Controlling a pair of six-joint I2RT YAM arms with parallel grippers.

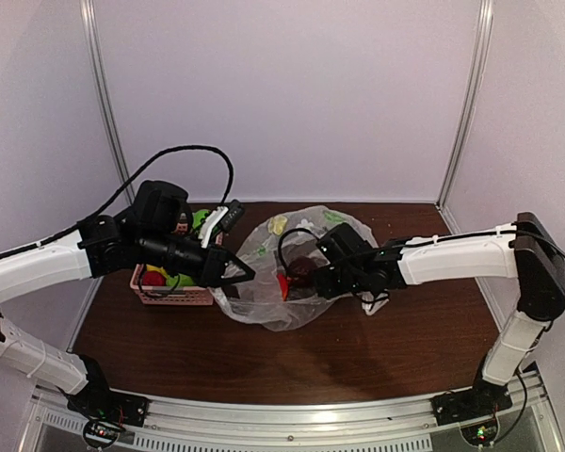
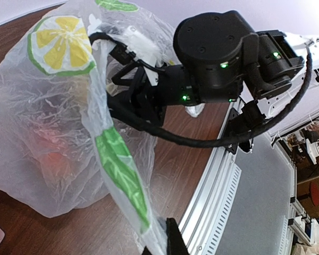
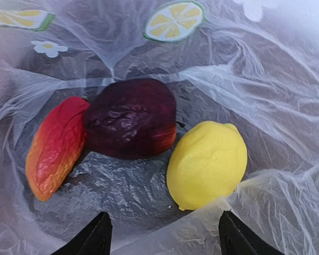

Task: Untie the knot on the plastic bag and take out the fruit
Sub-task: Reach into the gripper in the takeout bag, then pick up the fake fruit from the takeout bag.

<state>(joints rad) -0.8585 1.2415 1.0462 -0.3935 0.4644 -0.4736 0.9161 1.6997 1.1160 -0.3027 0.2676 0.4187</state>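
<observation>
The plastic bag (image 1: 264, 306) lies mid-table with its mouth held open; no knot shows. My left gripper (image 1: 245, 273) is at the bag's left edge, shut on a strip of its printed film (image 2: 122, 170) that runs down into the fingertips (image 2: 175, 239). My right gripper (image 3: 165, 239) reaches into the bag from the right, open, with nothing between its fingers (image 3: 98, 236). Just ahead of it on the bag's floor lie three fruit: a yellow one (image 3: 207, 164) nearest, a dark red round one (image 3: 130, 118) and a long red-orange one (image 3: 56, 146).
A pink slotted basket (image 1: 174, 297) with green and red pieces stands at the bag's left, under my left arm. The metal rail (image 1: 292, 419) runs along the table's near edge. White walls close off the back and sides.
</observation>
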